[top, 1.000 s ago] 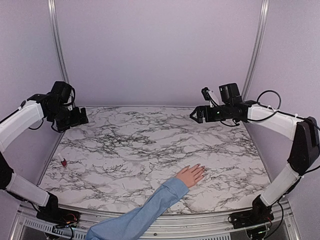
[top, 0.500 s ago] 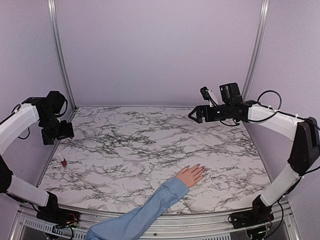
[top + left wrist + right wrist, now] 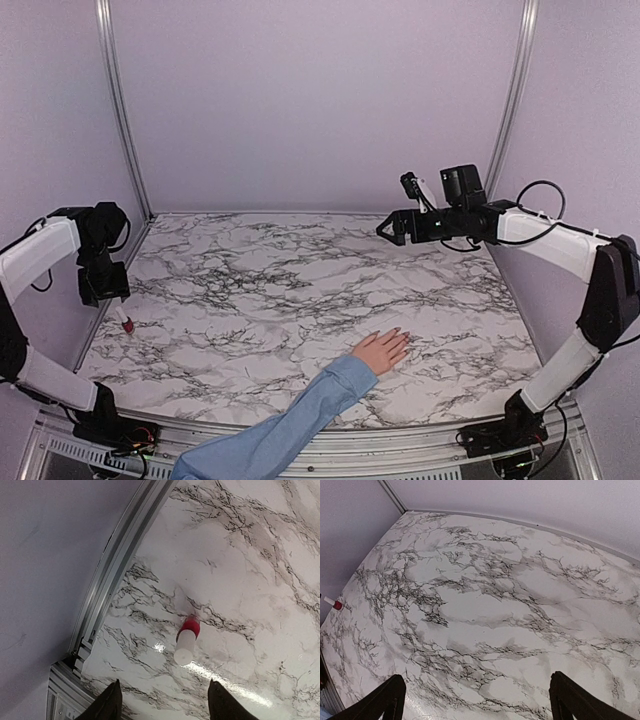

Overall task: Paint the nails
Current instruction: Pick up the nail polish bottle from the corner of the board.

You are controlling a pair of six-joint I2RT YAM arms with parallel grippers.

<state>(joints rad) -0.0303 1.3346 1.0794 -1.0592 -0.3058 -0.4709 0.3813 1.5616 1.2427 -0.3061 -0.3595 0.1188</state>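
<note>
Dropping lower, the left gripper (image 3: pixel 162 700) hovers near the polish bottle (image 3: pixel 187 641) at the left edge of the desk (image 3: pixel 300 290), jaws narrowing yet empty, likely about to grasp it; the right gripper (image 3: pixel 392 229) stays spread, the nails (image 3: pixel 399 335) waiting near the front.

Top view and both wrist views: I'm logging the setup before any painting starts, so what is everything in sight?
table: one, white marble with black veins, under everything
bottle: one, red with a white cap, near the table's left edge
walls: lilac, behind and at both sides
rails: two, silver, at the back corners
hand: one, light-skinned, flat on the table, near the front
nails: on that hand's fingertips, too small to count
sleeve: one, light blue, from the front edge to the wrist
arms: two, white and black, left and right sides
left claw: black, open, over the bottle
right claw: black, open, empty, above the far right of the table
</note>
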